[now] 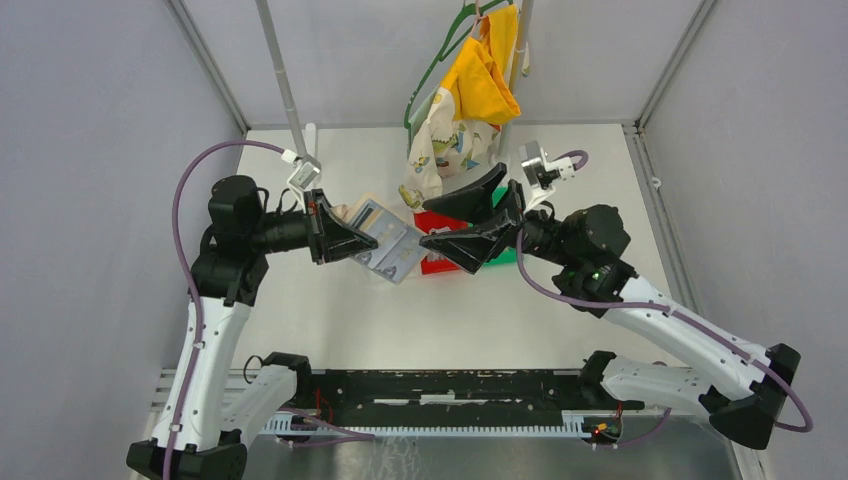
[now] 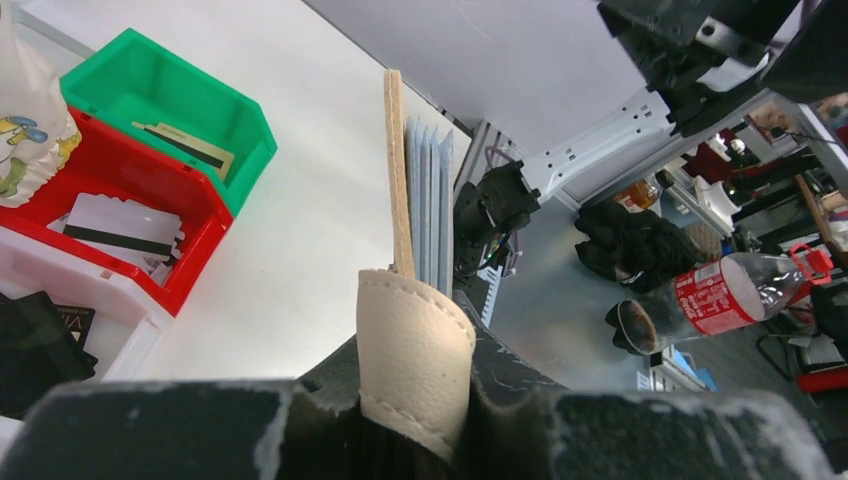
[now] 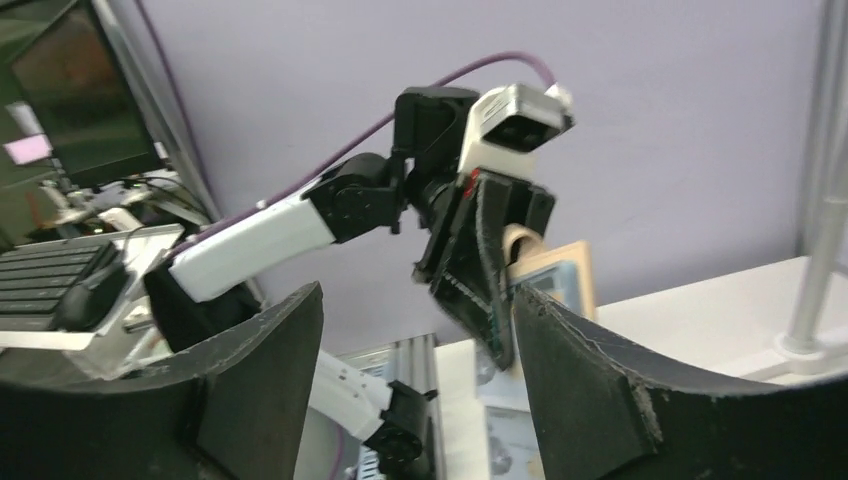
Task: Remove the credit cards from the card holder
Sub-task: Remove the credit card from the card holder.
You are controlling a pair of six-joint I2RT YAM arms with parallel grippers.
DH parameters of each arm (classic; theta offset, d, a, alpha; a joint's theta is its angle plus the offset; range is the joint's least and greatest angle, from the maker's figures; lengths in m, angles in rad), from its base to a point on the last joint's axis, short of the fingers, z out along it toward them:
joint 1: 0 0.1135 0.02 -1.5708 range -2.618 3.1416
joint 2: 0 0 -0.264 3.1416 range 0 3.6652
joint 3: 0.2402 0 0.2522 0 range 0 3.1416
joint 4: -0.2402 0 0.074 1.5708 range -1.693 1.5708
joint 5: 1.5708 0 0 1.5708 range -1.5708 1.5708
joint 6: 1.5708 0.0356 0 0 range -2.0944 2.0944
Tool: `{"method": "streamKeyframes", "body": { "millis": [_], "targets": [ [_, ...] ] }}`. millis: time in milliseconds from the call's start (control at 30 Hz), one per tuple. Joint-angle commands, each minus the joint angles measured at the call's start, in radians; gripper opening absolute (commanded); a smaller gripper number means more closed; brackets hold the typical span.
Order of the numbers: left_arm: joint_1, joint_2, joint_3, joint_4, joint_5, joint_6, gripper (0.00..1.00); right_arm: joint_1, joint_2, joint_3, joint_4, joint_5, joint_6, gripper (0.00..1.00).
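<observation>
My left gripper [image 1: 366,240] is shut on the tan card holder [image 1: 388,243] and holds it open above the table, its clear sleeves facing up. In the left wrist view the holder's tan tab [image 2: 415,350] is pinched between my jaws [image 2: 415,405], with the cover edge and the pale sleeves [image 2: 430,200] standing up beyond it. My right gripper [image 1: 428,222] is open and empty, just right of the holder's free edge. In the right wrist view its fingers [image 3: 415,380] spread wide, with the holder [image 3: 555,280] ahead. Loose cards lie in the red bin [image 2: 120,228] and the green bin [image 2: 185,145].
A red bin [image 2: 190,265], a green bin [image 2: 255,140] and a white bin [image 2: 100,300] stand side by side under my right gripper. The white bin holds a black card [image 2: 35,335]. Clothes on a green hanger [image 1: 470,90] hang at the back. A metal pole [image 1: 280,70] stands at the back left.
</observation>
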Motion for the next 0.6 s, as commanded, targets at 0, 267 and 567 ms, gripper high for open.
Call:
{"method": "streamKeyframes", "body": {
  "millis": [0,267,567],
  "targets": [
    [0.001,0.01,-0.001,0.183,-0.013,-0.201,0.02,0.002,0.047,-0.112,0.171,-0.08,0.196,0.73],
    [0.001,0.048,0.038,0.219,0.036,-0.29,0.02,0.002,0.136,-0.207,0.4,-0.147,0.38,0.69],
    [0.001,0.038,0.047,0.268,0.072,-0.35,0.02,0.001,0.215,-0.213,0.517,-0.127,0.456,0.66]
  ]
}}
